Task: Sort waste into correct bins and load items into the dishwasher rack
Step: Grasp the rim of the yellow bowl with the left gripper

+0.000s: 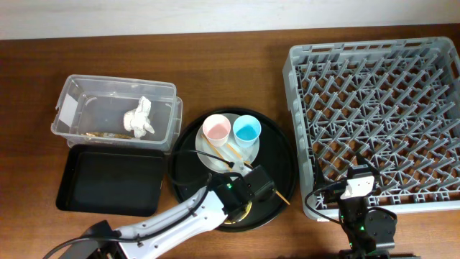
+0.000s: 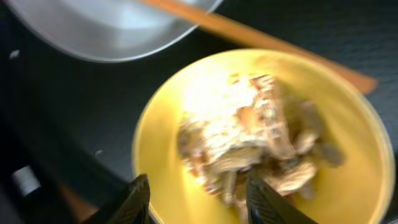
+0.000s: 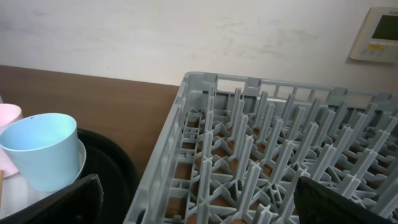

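Note:
My left gripper (image 2: pixel 199 202) is open, its fingers straddling the near side of the yellow bowl (image 2: pixel 168 143), which holds brownish-white food scraps (image 2: pixel 249 137). In the overhead view this gripper (image 1: pixel 249 188) covers most of the bowl on the round black tray. The pale plate (image 1: pixel 215 155) holds the pink cup (image 1: pixel 215 129), the blue cup (image 1: pixel 246 129) and the chopsticks (image 1: pixel 237 155). The clear tub (image 1: pixel 79 90) holds the white tissue (image 1: pixel 140 119) and a gold-brown wrapper (image 1: pixel 104 134). The shallow black tray (image 1: pixel 108 180) lies in front of it. My right gripper (image 3: pixel 199 208) is open and empty at the grey rack's (image 1: pixel 374 108) front left corner.
The large round black tray (image 1: pixel 280 162) sits between the bins and the rack. The right wrist view shows the blue cup (image 3: pixel 43 158), the pink cup's edge (image 3: pixel 7 115), the rack's pegs (image 3: pixel 280 155) and a white wall behind. A chopstick (image 2: pixel 261 40) crosses above the bowl.

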Motion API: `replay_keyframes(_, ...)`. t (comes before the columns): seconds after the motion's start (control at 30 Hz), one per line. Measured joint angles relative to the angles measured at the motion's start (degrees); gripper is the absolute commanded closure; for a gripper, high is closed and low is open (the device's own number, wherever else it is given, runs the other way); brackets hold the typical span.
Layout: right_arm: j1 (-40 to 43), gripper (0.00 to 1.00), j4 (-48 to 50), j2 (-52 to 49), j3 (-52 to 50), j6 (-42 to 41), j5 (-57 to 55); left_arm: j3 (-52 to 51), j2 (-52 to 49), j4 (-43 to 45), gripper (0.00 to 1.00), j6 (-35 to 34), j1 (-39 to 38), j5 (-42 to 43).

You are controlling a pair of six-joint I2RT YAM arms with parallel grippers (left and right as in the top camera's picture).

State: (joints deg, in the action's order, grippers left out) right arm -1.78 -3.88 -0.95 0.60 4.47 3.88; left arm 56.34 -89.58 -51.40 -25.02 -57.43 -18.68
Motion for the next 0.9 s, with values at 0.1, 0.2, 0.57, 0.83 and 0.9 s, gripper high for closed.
replay_keyframes(0.1, -0.02, 0.01, 0.0, 0.0, 0.0, 0.02, 0.0, 0.04, -0.02, -1.77, 0.5, -2.27, 2.36, -1.33)
replay_keyframes(0.2, 0.0, 0.01, 0.0, 0.0, 0.0, 0.0, 0.0, 0.02, -0.02, -1.75, 0.51, -3.1, 6.6, -0.07)
replay_keyframes(0.57, 0.0, 0.01, 0.0, 0.0, 0.0, 0.02, -0.02, -3.32, -1.68, 1.44, 0.51, -3.34, 10.27, 1.01)
replay_keyframes(0.83, 0.0, 0.01, 0.0, 0.0, 0.0, 0.0, 0.0, -3.63, -1.73, -5.68, 0.5, -3.34, 14.56, -12.41)
replay_keyframes(0.9, 0.0, 0.01, -0.02, 0.0, 0.0, 0.02, 0.0, -3.63, -1.73, -5.68, 0.5, -3.34, 15.28, -14.25)
